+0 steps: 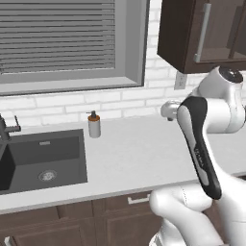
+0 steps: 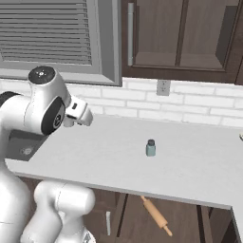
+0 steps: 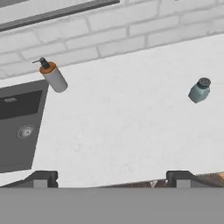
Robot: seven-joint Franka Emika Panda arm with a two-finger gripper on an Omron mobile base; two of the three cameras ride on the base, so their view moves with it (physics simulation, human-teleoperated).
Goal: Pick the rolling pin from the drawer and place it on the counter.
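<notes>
Left base view: the white arm folds above the pale desk, with the dark sink at the left and a soap dispenser by the wall.

Right base view: the rolling pin, slim, light tan wood with narrow handle ends, lies slantwise in the open dark brown drawer below the desk's front edge. A small teal-grey shaker jar stands on the desk above it.

Hand view: the gripper looks down over the desk, its two dark fingertips set wide apart and clasping nothing.
</notes>
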